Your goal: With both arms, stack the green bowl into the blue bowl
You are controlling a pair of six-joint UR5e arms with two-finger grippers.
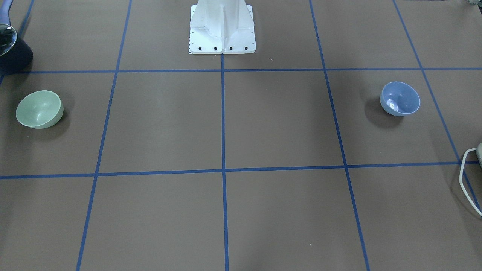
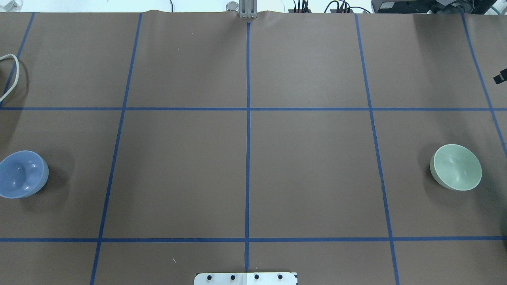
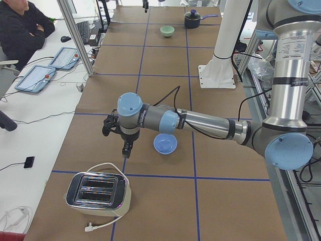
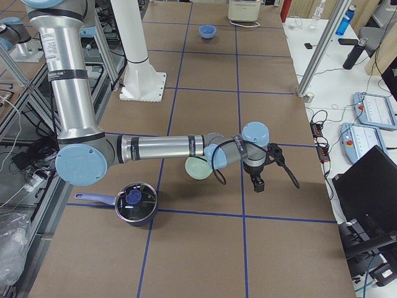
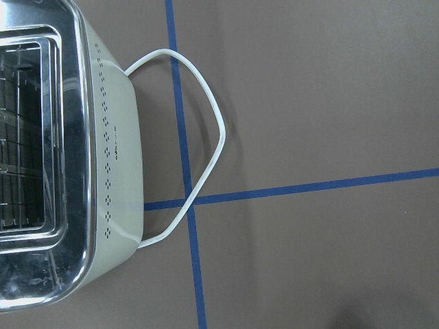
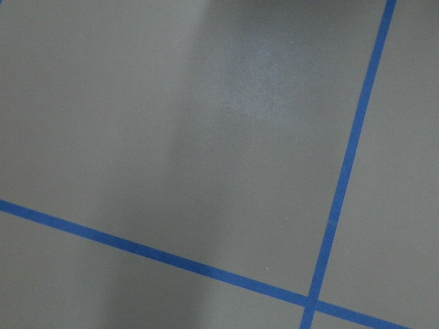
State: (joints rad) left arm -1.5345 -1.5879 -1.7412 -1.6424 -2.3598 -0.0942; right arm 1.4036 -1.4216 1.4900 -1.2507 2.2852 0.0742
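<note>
The green bowl [image 1: 39, 109] sits open side up on the brown counter [image 1: 278, 124], far out on the robot's right side. Nothing is in it. The blue bowl [image 1: 400, 98] sits the same way far out on the robot's left side, so the two bowls are well apart, with the white pedestal [image 1: 222, 26] between them at the back. Blue tape lines [image 1: 223, 120] cut the counter into squares, and each bowl is in its own square.

From the right end I see the right arm [image 4: 161, 149] reach low over the green bowl and hide part of it. The right gripper [image 4: 256, 184] points down just past the bowl and is not touching it. I cannot tell if that gripper is apart or together. A dark pot [image 4: 135, 203] with a glass lid stands near this bowl.

From the left end I see the left arm [image 3: 200, 123] reach out over the blue bowl. The left gripper [image 3: 126, 150] hangs beside that bowl, not touching it, and I cannot tell its state either. A shiny toaster [image 3: 98, 193] with a white cord [image 5: 212, 137] stands near it.
</note>
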